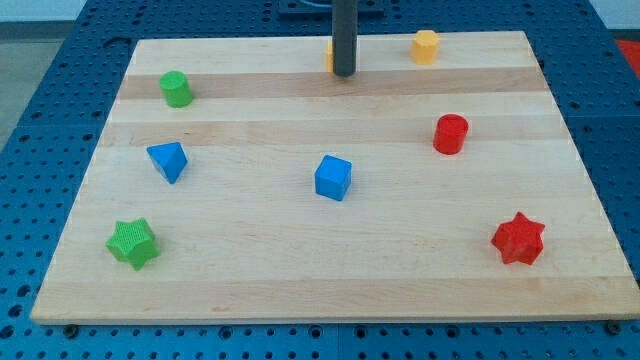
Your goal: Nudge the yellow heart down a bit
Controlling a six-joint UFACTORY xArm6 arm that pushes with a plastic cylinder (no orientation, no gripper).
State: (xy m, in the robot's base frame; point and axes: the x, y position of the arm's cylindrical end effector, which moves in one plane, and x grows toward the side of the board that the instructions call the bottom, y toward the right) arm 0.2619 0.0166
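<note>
The worktop (330,270) is a pale wooden board filling most of the view, sitting on a blue perforated base. The dark rod comes down from the view's top near the middle, and my tip (344,75) rests on the board close to its far edge. There are no jaws on this arm, so nothing is clasped or released; the rod only pushes.

Eight blocks are spread well apart. A red star (518,239) lies at the view's lower right and a green star (133,244) at lower left. A blue cube (333,177) sits near the centre, a blue triangular block (167,161) to its left, a red cylinder (450,134) to its right and a green cylinder (176,89) at upper left. A yellow-orange block (426,46) stands at the top right; its shape looks hexagonal or rounded.

A sliver of yellow-orange (328,55) shows just left of the rod, mostly hidden behind it. I judge this to be the yellow heart, though its shape cannot be confirmed.

The step in hand looks like the approach. My tip seems to be in front of the block, so next it should get round to the far side and then push gently toward the view's bottom.
</note>
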